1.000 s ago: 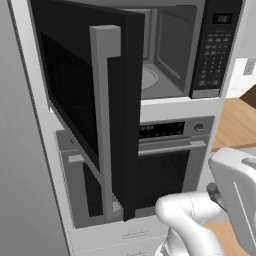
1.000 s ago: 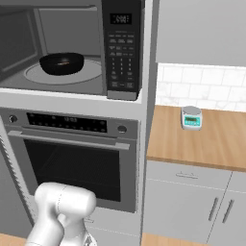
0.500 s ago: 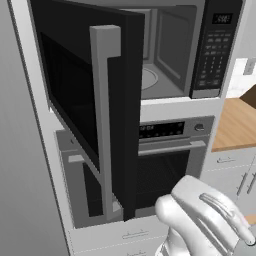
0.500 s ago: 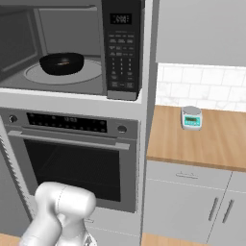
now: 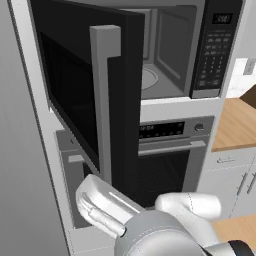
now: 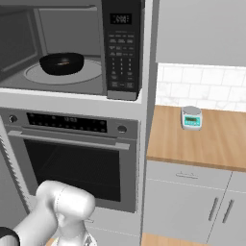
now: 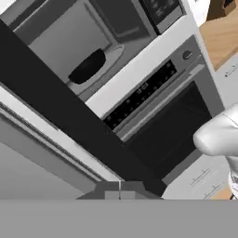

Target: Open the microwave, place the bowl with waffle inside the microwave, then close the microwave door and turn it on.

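The bowl (image 6: 62, 63) already sits on the microwave (image 6: 72, 48) turntable. The microwave door (image 5: 95, 100) stands open; it looks stiff and hinged, best pushed near its grey bar handle (image 5: 104, 105). The tool (image 7: 120, 193), closed and empty, hangs in front of the door.

Nothing legible: the microwave (image 6: 72, 48) display at upper centre, its keypad and the oven (image 6: 72, 158) panel carry only blurred marks.

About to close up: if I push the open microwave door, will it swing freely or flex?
The microwave door looks like a rigid slab, so it should probably swing as one piece. Its long bar handle likely won't bend. The bowl sits well inside, so likely no snag.
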